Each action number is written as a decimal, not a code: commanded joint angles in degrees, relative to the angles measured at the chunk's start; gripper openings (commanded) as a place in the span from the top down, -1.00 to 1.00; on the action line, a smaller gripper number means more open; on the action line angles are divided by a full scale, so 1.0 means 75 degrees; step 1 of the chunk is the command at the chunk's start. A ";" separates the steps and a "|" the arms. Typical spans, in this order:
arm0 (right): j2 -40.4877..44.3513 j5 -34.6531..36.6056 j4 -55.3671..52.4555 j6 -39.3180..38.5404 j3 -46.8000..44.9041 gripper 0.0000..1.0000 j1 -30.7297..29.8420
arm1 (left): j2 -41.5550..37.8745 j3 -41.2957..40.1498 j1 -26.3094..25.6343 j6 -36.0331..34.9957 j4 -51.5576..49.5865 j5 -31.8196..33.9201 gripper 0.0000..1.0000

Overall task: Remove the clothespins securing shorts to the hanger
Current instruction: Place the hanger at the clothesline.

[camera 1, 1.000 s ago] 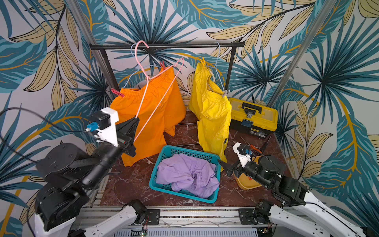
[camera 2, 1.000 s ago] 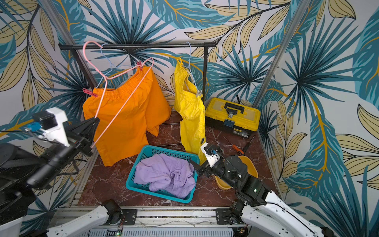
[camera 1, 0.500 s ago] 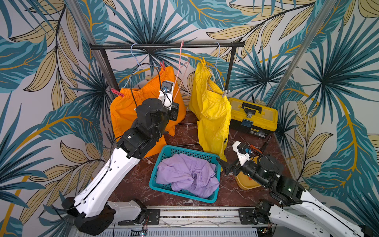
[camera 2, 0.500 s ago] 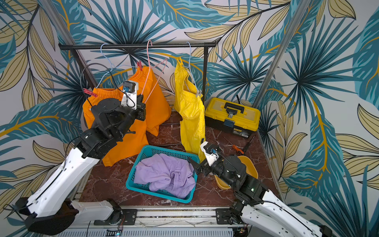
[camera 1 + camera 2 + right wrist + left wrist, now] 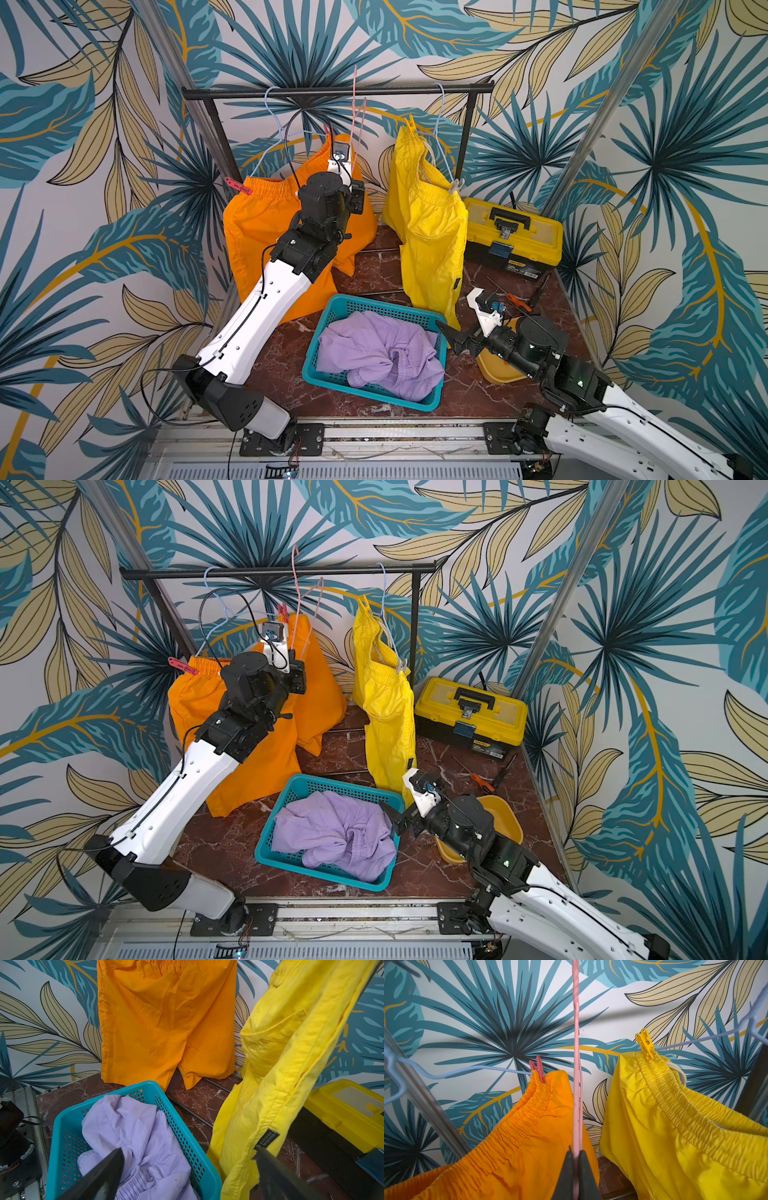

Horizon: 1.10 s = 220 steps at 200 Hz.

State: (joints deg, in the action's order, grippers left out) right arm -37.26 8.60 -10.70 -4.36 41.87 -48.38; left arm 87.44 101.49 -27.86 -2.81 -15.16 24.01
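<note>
Left gripper [image 5: 576, 1150]: clamped tight on the thin wire of the empty pink hanger [image 5: 576, 1064], which runs straight up out of the jaws toward the rail [image 5: 332, 91]. Cannot tell if the hook is seated.

Red clothespin [image 5: 538, 1069]: just ahead of the jaws, close beside the held wire. It pins the orange shorts [image 5: 529, 1147] to the blue hanger [image 5: 467, 1070].
Second red clothespin [image 5: 238, 186]: far corner of the waistband, well off from this tool.
Yellow clothespin [image 5: 644, 1043]: on the yellow shorts [image 5: 675, 1136], across the wire from the red one.

Right gripper [image 5: 189, 1151]: spread wide, empty, held well above the table by the right edge of the basket [image 5: 145, 1084] holding the lilac shorts [image 5: 128, 1122].

Risks, as I judge them:
- Letting go with the hook unseated drops the hanger onto the orange waistband.
- The wire may twist in the jaws.
- A sideways drag could snag the fabric.
</note>
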 commanded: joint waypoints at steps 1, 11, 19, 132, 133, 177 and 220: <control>-0.0041 0.0176 0.0193 -0.0062 -0.0148 -0.99 -0.0018 | 0.0029 -0.0133 0.0109 0.0317 0.0333 -0.0116 1.00; -0.0048 0.0212 0.0216 -0.0053 -0.0183 -0.99 -0.0018 | 0.0025 -0.0277 0.0124 0.0319 0.0334 -0.0119 1.00; -0.0048 0.0213 0.0256 -0.0057 -0.0203 -0.99 -0.0019 | -0.0007 -0.0386 0.0128 0.0345 0.0333 -0.0108 1.00; 0.0042 0.0087 0.0352 0.0252 -0.0077 -0.99 -0.0018 | -0.1265 -0.1798 0.0111 0.0733 0.0310 -0.0706 -0.89; 0.0050 0.0097 0.0350 0.0259 -0.0076 -0.99 -0.0018 | -0.1288 -0.1812 0.0114 0.0735 0.0310 -0.0706 -0.91; 0.0151 0.0303 0.0188 0.0386 0.0025 -0.99 -0.0018 | -0.2692 -0.2892 0.0091 0.1090 0.0320 -0.0554 -0.99; 0.0162 0.0268 0.0173 0.0536 0.0122 -0.99 -0.0018 | -0.4372 -0.4175 0.0093 0.1345 0.0310 0.0199 -0.99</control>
State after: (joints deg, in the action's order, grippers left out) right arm -36.53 9.87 -9.10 -1.98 41.74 -48.38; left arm 60.27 74.46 -27.22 5.65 -13.15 21.54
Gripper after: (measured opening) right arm 0.995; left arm 0.995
